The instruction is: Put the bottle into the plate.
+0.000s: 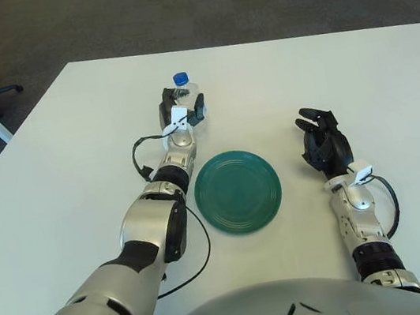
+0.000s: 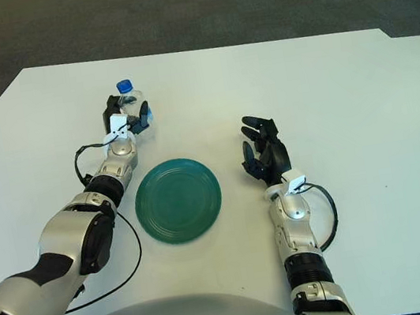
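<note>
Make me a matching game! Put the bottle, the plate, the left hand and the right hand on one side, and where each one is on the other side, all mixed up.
Things:
1. bottle
2. plate
3. left hand
4. right hand

Places:
A. right of the plate, holding nothing
B. between the two arms
C. wrapped around the bottle
D. beyond the plate, blue cap up

Pairs: 1-D, 2-B, 3-C, 4-A

Bare table [image 1: 278, 83] lies between bottle [image 1: 186, 91] and plate [image 1: 238, 191]; more than 1 cable [image 1: 141, 162] nearby.
</note>
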Controlling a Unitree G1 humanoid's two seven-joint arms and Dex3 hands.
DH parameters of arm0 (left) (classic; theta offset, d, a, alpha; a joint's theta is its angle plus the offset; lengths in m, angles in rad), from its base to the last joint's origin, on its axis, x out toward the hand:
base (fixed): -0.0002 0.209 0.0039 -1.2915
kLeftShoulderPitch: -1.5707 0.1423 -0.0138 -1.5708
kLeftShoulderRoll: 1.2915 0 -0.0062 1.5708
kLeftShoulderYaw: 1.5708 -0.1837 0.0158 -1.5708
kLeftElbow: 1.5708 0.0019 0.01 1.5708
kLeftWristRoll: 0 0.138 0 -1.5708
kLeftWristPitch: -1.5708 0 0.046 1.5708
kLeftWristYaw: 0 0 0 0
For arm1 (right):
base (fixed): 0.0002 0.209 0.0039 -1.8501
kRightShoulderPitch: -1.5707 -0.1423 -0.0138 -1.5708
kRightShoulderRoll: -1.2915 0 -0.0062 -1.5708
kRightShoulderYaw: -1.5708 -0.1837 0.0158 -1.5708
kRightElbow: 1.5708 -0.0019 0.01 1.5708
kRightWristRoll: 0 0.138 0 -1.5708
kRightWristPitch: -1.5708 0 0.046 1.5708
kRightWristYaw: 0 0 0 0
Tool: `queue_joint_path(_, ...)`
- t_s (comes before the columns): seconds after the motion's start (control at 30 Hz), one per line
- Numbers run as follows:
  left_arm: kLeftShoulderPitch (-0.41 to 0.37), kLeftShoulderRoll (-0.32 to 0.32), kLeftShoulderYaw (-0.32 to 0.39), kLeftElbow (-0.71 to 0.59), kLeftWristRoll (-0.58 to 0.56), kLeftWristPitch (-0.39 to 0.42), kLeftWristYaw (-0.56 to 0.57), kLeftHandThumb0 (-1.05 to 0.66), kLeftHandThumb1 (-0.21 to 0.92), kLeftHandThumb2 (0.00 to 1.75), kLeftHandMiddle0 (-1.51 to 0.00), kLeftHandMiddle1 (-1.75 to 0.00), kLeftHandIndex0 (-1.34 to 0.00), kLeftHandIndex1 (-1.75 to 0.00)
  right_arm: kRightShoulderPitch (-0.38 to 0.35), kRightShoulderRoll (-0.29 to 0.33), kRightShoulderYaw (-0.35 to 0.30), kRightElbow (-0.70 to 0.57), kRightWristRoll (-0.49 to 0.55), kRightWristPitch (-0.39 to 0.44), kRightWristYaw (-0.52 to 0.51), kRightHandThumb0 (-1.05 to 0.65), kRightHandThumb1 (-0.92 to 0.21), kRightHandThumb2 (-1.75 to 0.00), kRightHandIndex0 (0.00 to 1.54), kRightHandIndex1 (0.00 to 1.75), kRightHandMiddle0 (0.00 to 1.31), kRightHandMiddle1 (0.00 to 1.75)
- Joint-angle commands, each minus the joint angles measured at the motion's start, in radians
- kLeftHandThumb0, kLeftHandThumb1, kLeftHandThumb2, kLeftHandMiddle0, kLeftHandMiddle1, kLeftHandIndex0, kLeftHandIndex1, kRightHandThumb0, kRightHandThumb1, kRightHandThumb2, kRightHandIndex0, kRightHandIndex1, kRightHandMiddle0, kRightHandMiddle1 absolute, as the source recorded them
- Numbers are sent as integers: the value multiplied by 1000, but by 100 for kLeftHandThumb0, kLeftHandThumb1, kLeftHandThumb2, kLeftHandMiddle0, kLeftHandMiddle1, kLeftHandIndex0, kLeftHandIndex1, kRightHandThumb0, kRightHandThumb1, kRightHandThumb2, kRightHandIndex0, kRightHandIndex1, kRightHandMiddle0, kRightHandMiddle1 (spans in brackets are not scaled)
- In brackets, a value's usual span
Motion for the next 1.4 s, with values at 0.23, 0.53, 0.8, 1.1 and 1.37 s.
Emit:
queue_joint_path(0.23,40,13,-25,-12,25,-109,-18,5,32,126,-116,-175,-91,-175,68,32,6,39,16,27,7,-50,-89,-51,48,77,13,102)
queue_joint_path(0.53,170,-2,-76,-272,72,-168,-23,4,32,125,-117,-175,-92,-175,75,38,4,32,23,49,11,-47,-89,-50,51,78,15,103)
queue_joint_path(0.8,329,8,-116,-567,128,-167,-51,2,34,121,-118,-175,-93,-175,70,37,4,57,9,49,5,-42,-80,-64,52,78,16,105)
queue_joint_path(1.1,538,-3,-188,-940,222,-75,-101,-3,38,114,-120,-175,-93,-175,72,43,10,67,-1,59,-4,-44,-79,-67,47,70,15,111)
queue_joint_path(1.37,729,7,-256,-1166,215,-37,-210,-4,39,111,-120,-175,-93,-175,74,53,15,64,7,75,-8,-42,-79,-66,50,69,12,114)
